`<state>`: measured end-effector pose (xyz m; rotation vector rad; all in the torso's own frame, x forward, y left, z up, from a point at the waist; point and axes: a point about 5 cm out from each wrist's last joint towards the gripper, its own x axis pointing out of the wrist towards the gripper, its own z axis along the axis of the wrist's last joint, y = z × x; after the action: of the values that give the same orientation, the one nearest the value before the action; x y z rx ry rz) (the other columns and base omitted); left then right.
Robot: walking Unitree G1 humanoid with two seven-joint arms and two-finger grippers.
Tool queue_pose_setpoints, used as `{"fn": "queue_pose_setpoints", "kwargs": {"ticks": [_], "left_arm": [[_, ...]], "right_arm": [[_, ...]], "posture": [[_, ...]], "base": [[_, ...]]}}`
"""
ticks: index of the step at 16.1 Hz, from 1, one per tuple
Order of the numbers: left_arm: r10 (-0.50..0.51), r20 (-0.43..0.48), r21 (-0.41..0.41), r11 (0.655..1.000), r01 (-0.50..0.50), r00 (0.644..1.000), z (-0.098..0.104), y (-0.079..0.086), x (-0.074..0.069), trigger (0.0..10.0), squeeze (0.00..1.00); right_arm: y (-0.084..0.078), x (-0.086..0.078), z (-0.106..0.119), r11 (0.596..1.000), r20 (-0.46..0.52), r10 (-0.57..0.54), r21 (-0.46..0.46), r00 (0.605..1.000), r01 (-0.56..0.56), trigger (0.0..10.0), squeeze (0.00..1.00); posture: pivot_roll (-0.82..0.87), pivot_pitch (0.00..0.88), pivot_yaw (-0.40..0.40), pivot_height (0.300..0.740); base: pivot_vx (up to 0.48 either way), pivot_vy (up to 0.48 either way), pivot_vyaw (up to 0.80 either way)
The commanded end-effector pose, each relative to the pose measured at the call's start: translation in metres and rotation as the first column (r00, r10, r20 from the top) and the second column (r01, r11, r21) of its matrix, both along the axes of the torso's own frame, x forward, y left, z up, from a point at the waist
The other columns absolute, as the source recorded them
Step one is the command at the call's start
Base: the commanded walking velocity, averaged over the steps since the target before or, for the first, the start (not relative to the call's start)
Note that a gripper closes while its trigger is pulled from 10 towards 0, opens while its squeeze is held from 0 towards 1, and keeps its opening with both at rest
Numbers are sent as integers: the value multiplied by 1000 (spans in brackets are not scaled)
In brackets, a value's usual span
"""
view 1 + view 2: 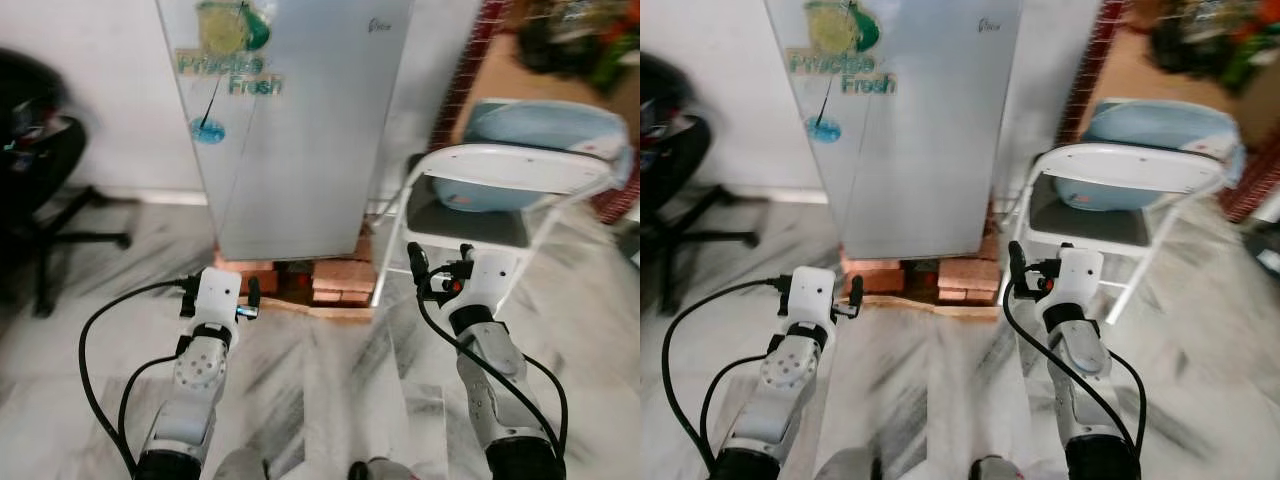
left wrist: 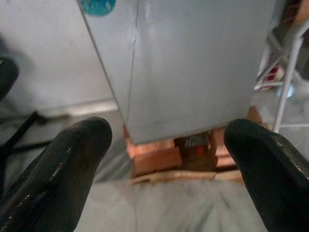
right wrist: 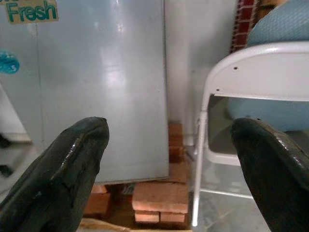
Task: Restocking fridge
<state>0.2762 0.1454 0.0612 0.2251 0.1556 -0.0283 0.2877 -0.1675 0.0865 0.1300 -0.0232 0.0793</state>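
A tall silver fridge (image 1: 300, 130) stands straight ahead with its door closed and a green "Fresh" sticker (image 1: 232, 70) near the top. It rests on red bricks (image 1: 335, 282) over a wooden board. My left gripper (image 1: 221, 291) is held low in front of the fridge's left corner, well short of it. In the left wrist view its fingers (image 2: 58, 169) are spread wide, with nothing between them. My right gripper (image 1: 441, 264) hovers near the fridge's right edge, next to the chair. Its fingers (image 3: 63, 169) are also wide apart and hold nothing.
A white folding chair (image 1: 510, 165) stands just right of the fridge with a light blue basin (image 1: 545, 125) on its seat. A black office chair (image 1: 40, 180) sits at the left by the wall. Grey marble floor (image 1: 330, 380) lies between me and the fridge.
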Motion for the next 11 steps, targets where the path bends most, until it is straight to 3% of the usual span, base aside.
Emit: {"fn": "queue_pose_setpoints", "kwargs": {"ticks": [1, 7, 11], "left_arm": [[5, 9, 9, 1000, -5, 1000, 0, 4, 0, 10000, 0], [8, 29, -14, 1000, -8, 1000, 3, 6, 1, 10000, 0], [7, 38, -28, 1000, -6, 999, 4, 8, 2, 10000, 0]], "right_arm": [[7, 3, 4, 1000, 17, 29, 1, 999, -29, 10000, 0], [6, 7, 5, 1000, 18, 31, 2, 999, -31, 10000, 0], [6, 8, 8, 1000, 26, 29, 1, 999, -29, 10000, 0]], "posture": [[138, 86, -49, 740], [146, 95, -49, 740], [144, 100, -45, 740]], "base": [[0, 461, -625], [0, 454, -800], [0, 442, -536]]}}
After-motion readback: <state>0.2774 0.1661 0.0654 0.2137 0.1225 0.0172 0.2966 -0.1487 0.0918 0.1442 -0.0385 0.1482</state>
